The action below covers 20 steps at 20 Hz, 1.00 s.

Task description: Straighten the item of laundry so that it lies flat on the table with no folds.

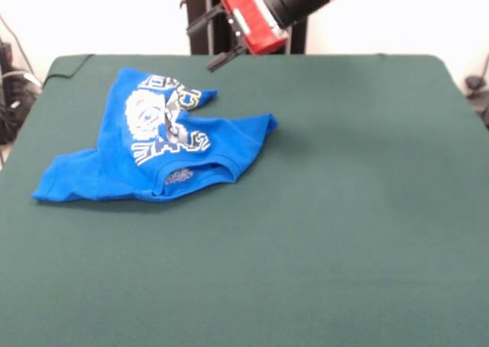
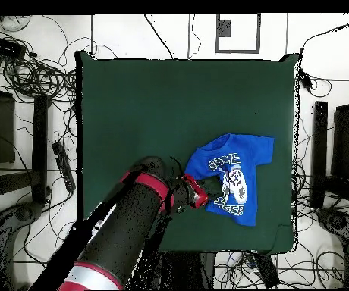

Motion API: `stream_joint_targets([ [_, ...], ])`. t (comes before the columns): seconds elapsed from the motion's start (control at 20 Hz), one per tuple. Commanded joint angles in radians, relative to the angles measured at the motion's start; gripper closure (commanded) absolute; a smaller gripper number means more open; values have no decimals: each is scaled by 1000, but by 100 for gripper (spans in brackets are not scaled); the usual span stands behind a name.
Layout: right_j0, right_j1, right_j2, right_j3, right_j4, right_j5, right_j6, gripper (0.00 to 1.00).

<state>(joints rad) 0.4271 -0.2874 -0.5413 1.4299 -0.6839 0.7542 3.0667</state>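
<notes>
The blue shirt (image 1: 157,144) lies crumpled on the green worktop (image 1: 344,209), in its far left part in the front view and toward the right, near the robot's edge, in the overhead view (image 2: 232,178). It is bunched and folded over itself, the white print and lettering creased across the middle, one sleeve stretched out to the near left and another corner pointing right. The hand (image 1: 216,37) hangs above the side of the shirt and clear of it, its two black fingers (image 1: 223,59) spread apart and empty.
</notes>
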Motion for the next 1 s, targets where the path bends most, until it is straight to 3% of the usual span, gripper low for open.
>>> stream_joint_targets([
  [0.05,-170,86,146,-40,130,-96,91,0],
  [0.2,-214,69,206,-45,176,-128,39,0],
  [0.55,-225,150,218,-147,202,-190,97,0],
  [1.0,-250,138,286,-180,275,-167,39,0],
])
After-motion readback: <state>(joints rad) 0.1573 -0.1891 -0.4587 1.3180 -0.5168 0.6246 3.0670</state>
